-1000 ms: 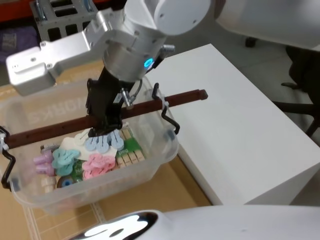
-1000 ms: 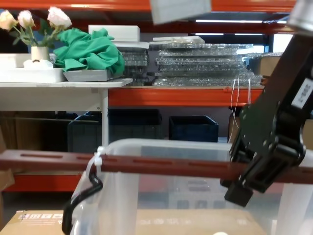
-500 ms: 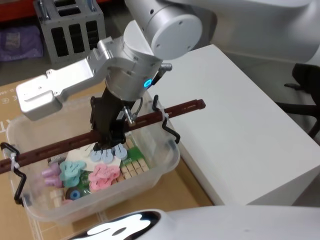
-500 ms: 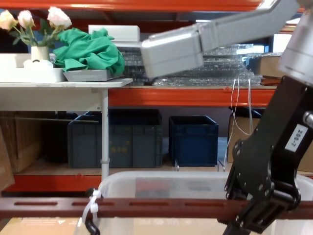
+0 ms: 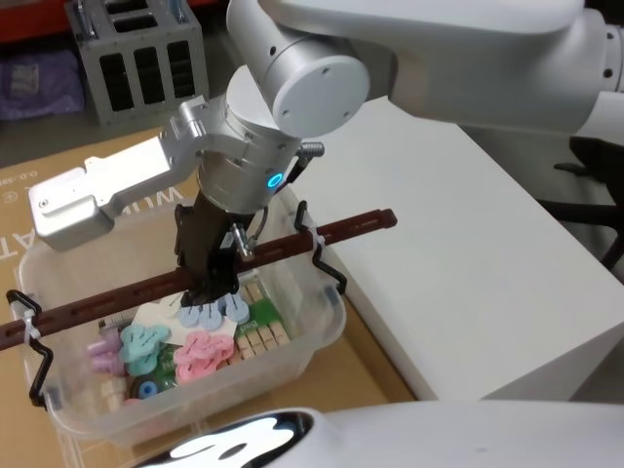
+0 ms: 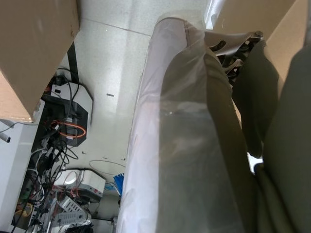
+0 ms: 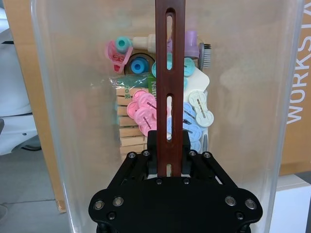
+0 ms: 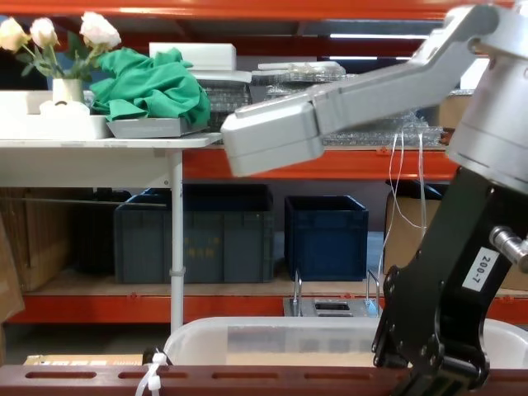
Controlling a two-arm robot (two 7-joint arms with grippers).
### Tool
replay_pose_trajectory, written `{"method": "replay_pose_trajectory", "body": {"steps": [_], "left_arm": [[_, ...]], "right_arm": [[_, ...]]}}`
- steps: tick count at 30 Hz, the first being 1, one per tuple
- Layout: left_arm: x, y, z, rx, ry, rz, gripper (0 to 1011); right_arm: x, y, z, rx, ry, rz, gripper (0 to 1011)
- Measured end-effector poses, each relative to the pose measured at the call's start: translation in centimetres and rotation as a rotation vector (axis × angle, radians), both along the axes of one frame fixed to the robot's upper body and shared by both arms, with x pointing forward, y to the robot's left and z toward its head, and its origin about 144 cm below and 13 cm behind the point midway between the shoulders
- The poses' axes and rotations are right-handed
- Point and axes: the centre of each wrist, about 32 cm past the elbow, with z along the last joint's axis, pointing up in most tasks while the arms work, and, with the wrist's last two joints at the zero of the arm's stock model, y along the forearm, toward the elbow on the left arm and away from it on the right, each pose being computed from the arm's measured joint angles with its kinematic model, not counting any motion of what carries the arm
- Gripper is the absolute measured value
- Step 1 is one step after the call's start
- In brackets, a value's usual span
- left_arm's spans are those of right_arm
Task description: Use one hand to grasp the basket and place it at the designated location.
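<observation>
The basket (image 5: 302, 327) is a translucent tub holding coloured clips and wooden pegs, seen at the lower left of the head view over a cardboard sheet. Its reddish-brown bar handle (image 5: 331, 230) runs across the top, tied to black wire hooks at both ends. My right gripper (image 5: 207, 285) reaches down from above and is shut on the middle of the handle. In the right wrist view the black fingers (image 7: 154, 145) clamp the handle (image 7: 170, 63) above the clips. The chest view shows the basket rim (image 8: 272, 334), the handle (image 8: 206, 379) and the right gripper (image 8: 433, 363) low in the picture.
A white table (image 5: 458, 244) stands right of the basket, its near-left edge close to the tub's wall. A grey metal box with holes (image 5: 136, 49) is at the back left. Cardboard (image 5: 88, 166) lies under the tub. Blue crates (image 8: 326, 227) sit under shelves beyond.
The right gripper has carried the basket downward by its handle: in the chest view the bar dropped from mid-height to the bottom edge. The grip on the handle stayed the same.
</observation>
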Motion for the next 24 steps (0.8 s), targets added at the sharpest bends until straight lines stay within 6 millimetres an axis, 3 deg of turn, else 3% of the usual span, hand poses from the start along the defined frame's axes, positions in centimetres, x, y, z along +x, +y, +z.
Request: {"method": "replay_pose_trajectory", "body": {"steps": [24], "left_arm": [[0.0, 0.0, 0.0, 0.0, 0.0, 0.0, 0]], "right_arm": [[-0.3, 0.8, -2.3, -0.028, 0.008, 0.024, 235]]}}
